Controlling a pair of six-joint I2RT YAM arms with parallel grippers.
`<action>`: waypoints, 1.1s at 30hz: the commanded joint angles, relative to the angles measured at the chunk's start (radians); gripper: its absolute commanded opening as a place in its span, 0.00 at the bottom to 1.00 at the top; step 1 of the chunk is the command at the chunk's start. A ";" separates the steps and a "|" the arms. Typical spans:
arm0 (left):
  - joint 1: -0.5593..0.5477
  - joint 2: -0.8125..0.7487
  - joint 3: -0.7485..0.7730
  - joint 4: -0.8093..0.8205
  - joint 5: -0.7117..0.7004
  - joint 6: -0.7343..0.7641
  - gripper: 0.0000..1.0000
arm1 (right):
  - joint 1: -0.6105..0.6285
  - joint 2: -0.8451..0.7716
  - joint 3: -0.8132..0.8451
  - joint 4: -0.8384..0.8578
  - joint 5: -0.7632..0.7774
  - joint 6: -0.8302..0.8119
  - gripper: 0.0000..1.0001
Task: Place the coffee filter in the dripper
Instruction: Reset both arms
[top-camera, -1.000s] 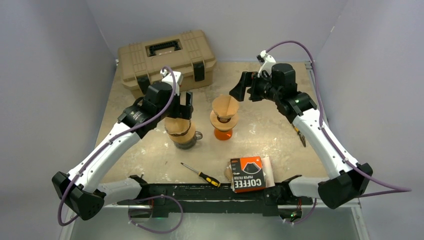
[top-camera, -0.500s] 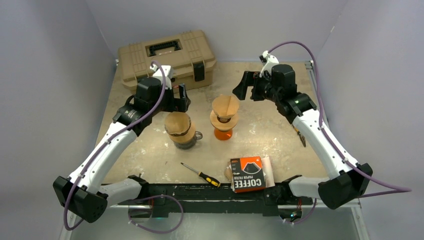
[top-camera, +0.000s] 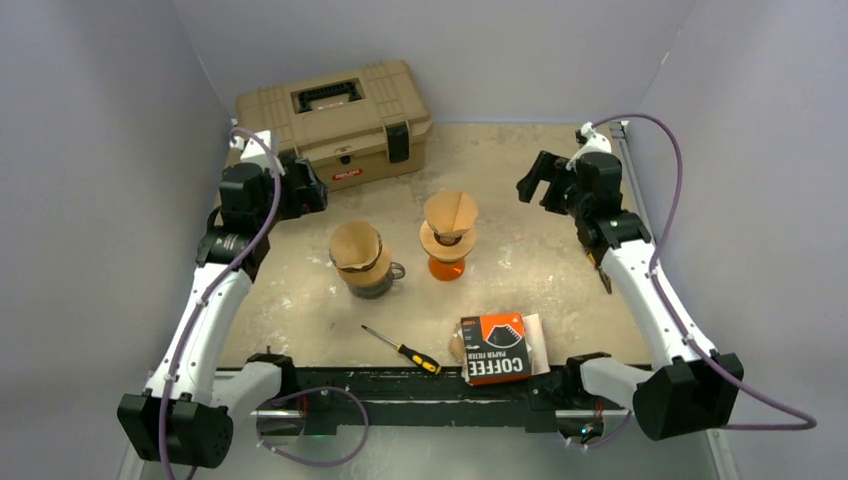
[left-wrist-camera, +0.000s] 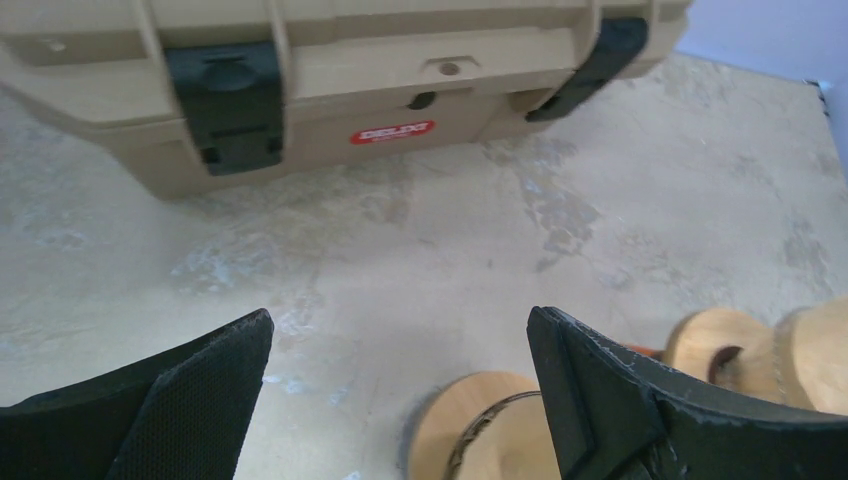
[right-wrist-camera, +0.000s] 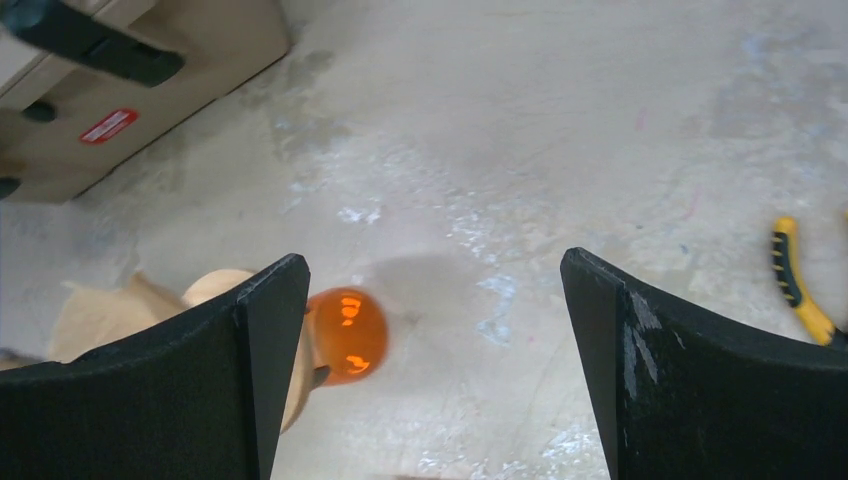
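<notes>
A brown paper coffee filter (top-camera: 452, 211) sits in the orange dripper (top-camera: 446, 267) with a wooden collar at the table's middle. A second filter (top-camera: 354, 244) sits in a glass dripper (top-camera: 368, 280) to its left. My left gripper (top-camera: 307, 189) hangs open and empty by the toolbox, up and left of the glass dripper. The left wrist view has that gripper (left-wrist-camera: 400, 325) over bare table with a wooden collar (left-wrist-camera: 470, 430) below. My right gripper (top-camera: 535, 178) stands open and empty, up and right of the orange dripper. Its wrist view shows the gripper (right-wrist-camera: 432, 265), the orange dripper (right-wrist-camera: 350, 335) and the filter's edge (right-wrist-camera: 95, 315).
A tan toolbox (top-camera: 334, 115) stands at the back left. A screwdriver (top-camera: 402, 350) and a coffee filter box (top-camera: 495, 348) lie near the front edge. A yellow-handled tool (right-wrist-camera: 800, 285) lies by the right arm.
Both arms have drawn away from the drippers. The left gripper went left and back toward the toolbox; the right gripper went right. Both filters stayed in place.
</notes>
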 joint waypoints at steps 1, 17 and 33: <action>0.038 -0.082 -0.118 0.147 -0.081 -0.015 0.99 | -0.023 -0.100 -0.141 0.181 0.150 0.034 0.99; 0.037 -0.159 -0.769 0.980 -0.659 -0.031 0.99 | -0.024 -0.159 -0.700 0.947 0.597 -0.101 0.99; 0.037 0.514 -0.961 1.937 -0.380 0.302 0.99 | -0.030 0.303 -0.902 1.902 0.520 -0.348 0.99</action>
